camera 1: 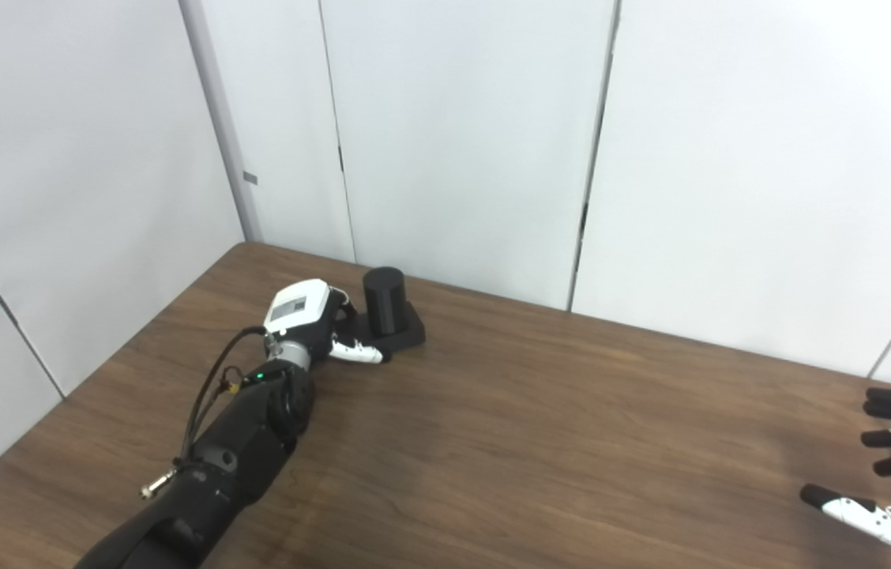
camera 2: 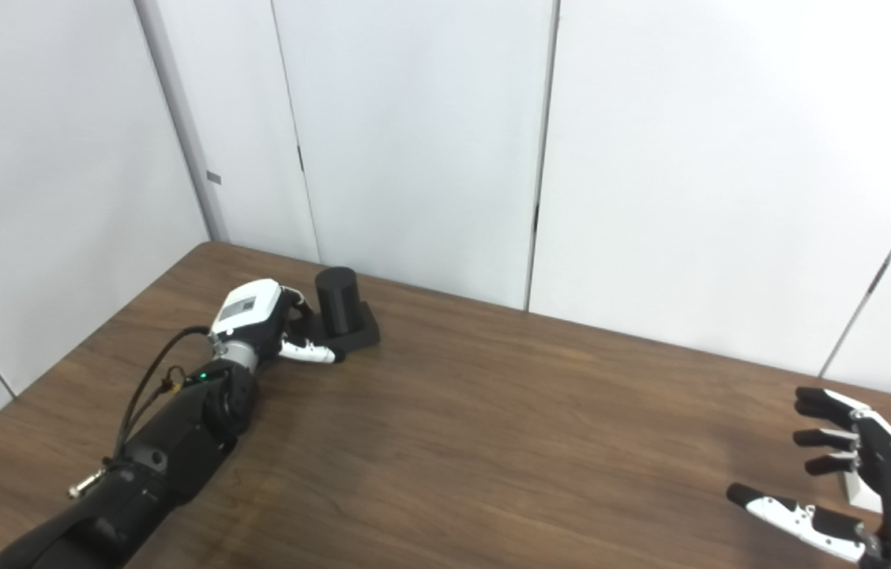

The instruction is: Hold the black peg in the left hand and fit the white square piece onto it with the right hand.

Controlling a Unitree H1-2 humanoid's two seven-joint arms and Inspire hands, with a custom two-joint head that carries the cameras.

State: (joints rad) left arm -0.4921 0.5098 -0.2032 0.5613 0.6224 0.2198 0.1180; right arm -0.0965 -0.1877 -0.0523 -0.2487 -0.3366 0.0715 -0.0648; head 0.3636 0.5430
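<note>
The black peg stands upright on its black square base at the table's far left. My left hand is at the base's left side, with its thumb stretched along the base's front edge and its fingers over the rear left corner; it looks open around the base, which rests on the table. My right hand is open at the right edge, fingers and thumb spread. The white square piece lies on the table partly hidden between them, apart from the fingertips.
The brown wooden table runs wide between the two hands. White wall panels stand close behind the table's far edge and along its left side. A cable loops off my left forearm.
</note>
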